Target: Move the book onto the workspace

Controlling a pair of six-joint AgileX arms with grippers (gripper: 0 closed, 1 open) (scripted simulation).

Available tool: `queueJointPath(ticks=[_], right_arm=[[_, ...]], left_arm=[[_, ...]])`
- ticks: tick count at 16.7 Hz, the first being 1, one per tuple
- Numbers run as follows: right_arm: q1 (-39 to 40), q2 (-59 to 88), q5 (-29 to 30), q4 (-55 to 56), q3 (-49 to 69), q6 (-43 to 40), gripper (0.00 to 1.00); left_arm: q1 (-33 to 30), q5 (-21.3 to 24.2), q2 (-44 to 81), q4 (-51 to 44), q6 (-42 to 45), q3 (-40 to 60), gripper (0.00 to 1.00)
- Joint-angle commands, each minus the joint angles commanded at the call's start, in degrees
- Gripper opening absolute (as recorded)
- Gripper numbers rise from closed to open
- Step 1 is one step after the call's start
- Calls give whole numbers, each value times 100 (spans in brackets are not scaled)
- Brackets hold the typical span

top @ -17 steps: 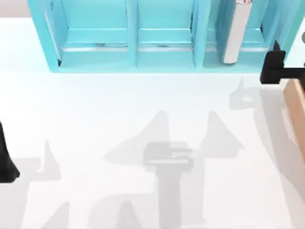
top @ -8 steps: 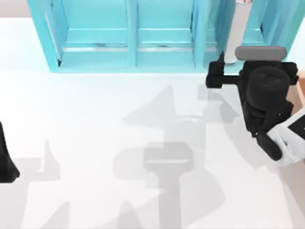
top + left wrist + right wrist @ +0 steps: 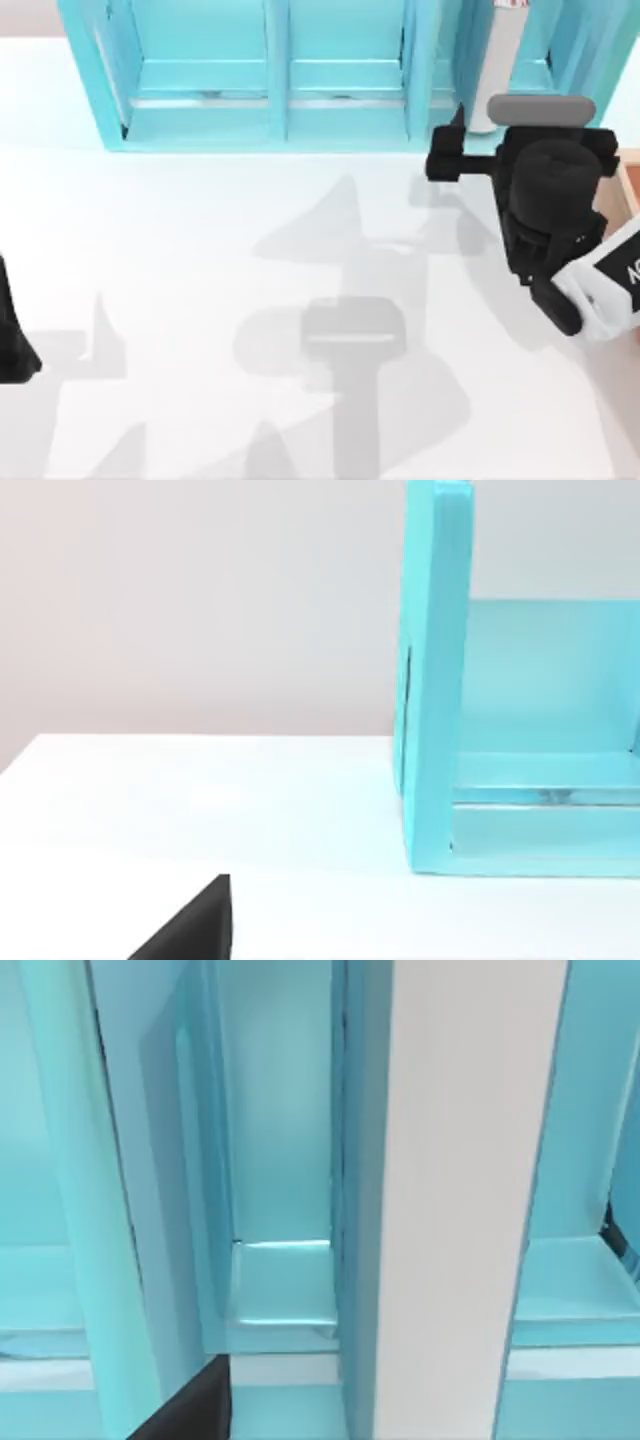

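The book (image 3: 495,70) stands upright in the rightmost compartment of the turquoise shelf (image 3: 280,120), white page edge facing out and a red mark at its far end. In the right wrist view the book (image 3: 470,1200) rises as a tall white strip close ahead. My right gripper (image 3: 505,135) hovers just in front of that compartment, open, with one finger (image 3: 458,125) to the book's left and nothing between the fingers. The white workspace (image 3: 200,250) spreads in front of the shelf. My left gripper (image 3: 12,340) is parked at the table's left edge, open.
A tan wooden box (image 3: 630,190) sits at the right edge beside my right arm. Open space flanks the book on both sides. The shelf's end wall (image 3: 435,680) stands ahead in the left wrist view.
My right arm has swung in from the right edge to the front of the book's compartment, then edged slightly left and closer to the shelf. The left arm has not moved.
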Motion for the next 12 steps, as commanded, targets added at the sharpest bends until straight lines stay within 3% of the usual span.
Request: queueJointPath(ticks=[12], right_arm=[[-574,1359,-568,-1062,2492,-91,100]], left_arm=[[0,0,0,0,0,0,100]])
